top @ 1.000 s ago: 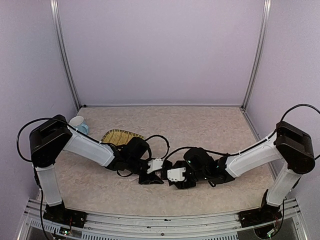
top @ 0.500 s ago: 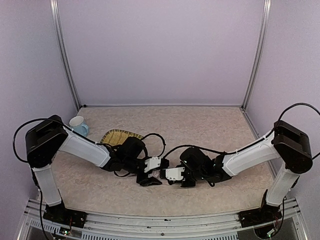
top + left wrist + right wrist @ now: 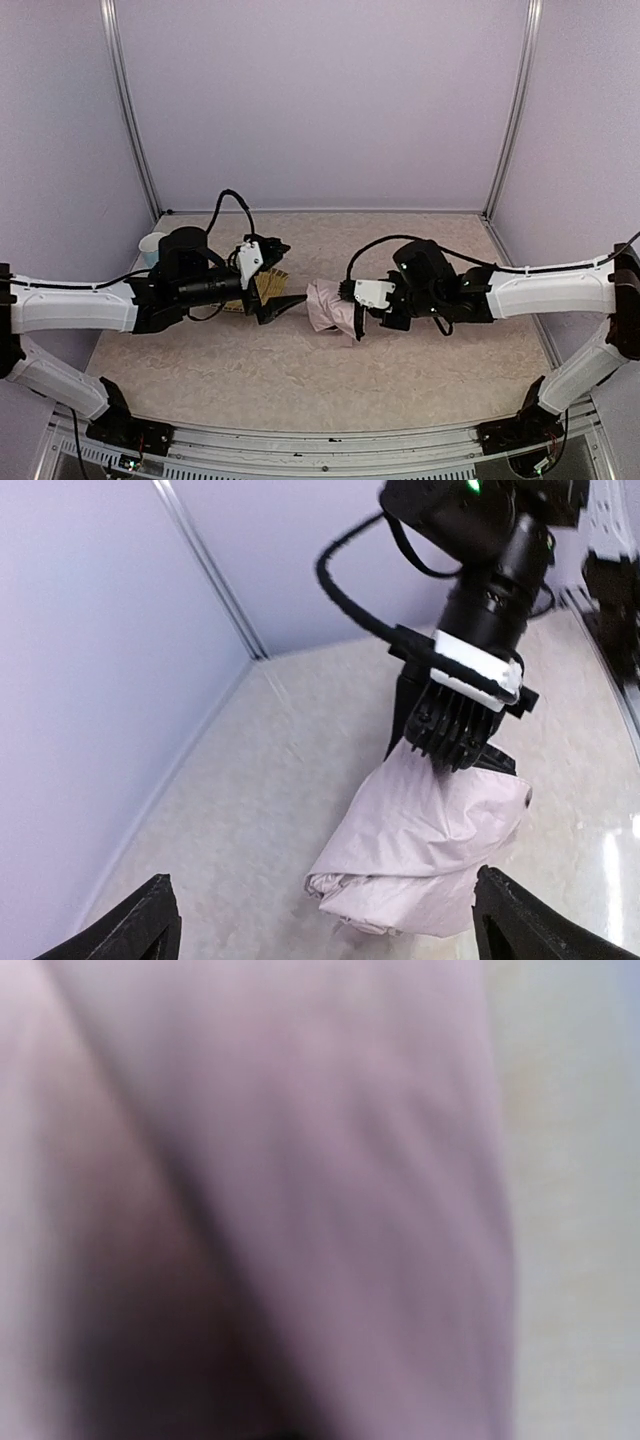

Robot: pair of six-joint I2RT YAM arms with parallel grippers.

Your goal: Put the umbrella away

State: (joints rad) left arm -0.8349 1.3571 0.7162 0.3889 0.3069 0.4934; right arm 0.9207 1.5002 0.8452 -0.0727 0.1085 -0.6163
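Note:
The umbrella [image 3: 328, 305] is a crumpled pale pink fabric bundle at the middle of the table. My right gripper [image 3: 351, 306] is shut on its right end. In the left wrist view its black fingers [image 3: 455, 730] pinch the top of the umbrella [image 3: 430, 845]. Blurred pink fabric [image 3: 330, 1200] fills the right wrist view and hides those fingers. Just left of the bundle, my left gripper [image 3: 281, 275] stands wide open and apart from it. Its two fingertips [image 3: 150, 920] sit at the bottom corners of its wrist view, with nothing between them.
A woven yellow bamboo tray [image 3: 268, 286] lies behind my left gripper, mostly hidden by it. A pale cup [image 3: 150, 244] stands at the back left near the wall. Metal frame posts [image 3: 130, 110] and lilac walls close in the table on three sides.
My left gripper opened wide and drew back to the left. My right gripper closed on the umbrella. Both arms rose from the table, bringing the pink bundle into view.

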